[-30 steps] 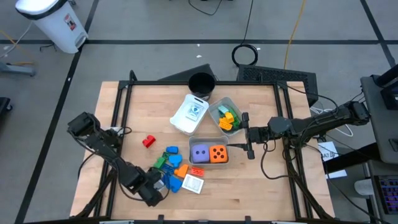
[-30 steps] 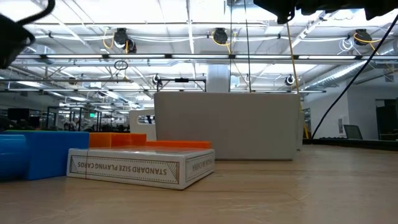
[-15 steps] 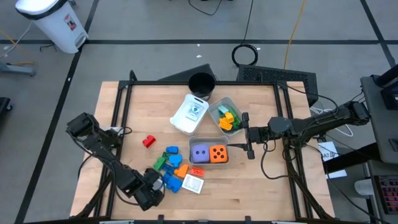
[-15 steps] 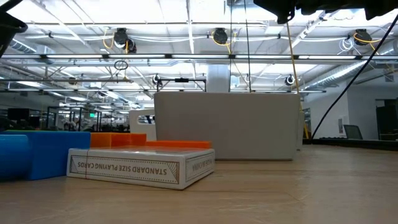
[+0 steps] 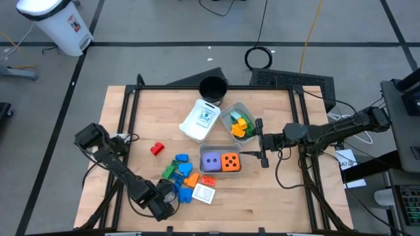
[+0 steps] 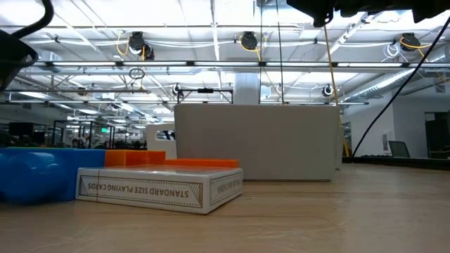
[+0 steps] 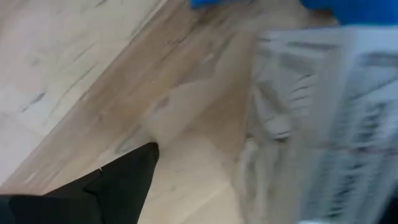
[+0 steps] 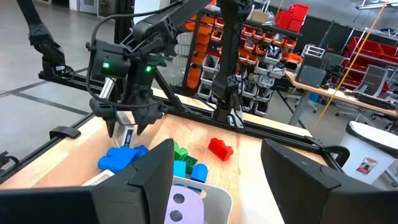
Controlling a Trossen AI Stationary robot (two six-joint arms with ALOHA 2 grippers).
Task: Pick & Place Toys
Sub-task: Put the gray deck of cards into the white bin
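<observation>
High view: the left gripper (image 5: 168,196) hangs low at the near-left edge of the toy heap, just beside a blue block (image 5: 184,193) and the white playing-card box (image 5: 203,194); I judge a pick is being lined up. Its fingers are open. The right gripper (image 5: 260,142) waits open, right of the tray holding the purple die (image 5: 210,161) and orange die (image 5: 230,162).

Low view: the card box (image 6: 160,187) lies flat, blue blocks (image 6: 35,173) left of it.

Left wrist view: blurred; the card box (image 7: 323,124) fills the right side, one dark finger (image 7: 124,186) showing.

Right wrist view: the left gripper (image 8: 127,118) stands over the blue block (image 8: 121,157); a red block (image 8: 220,149) lies apart. Next it must settle squarely on one block.
</observation>
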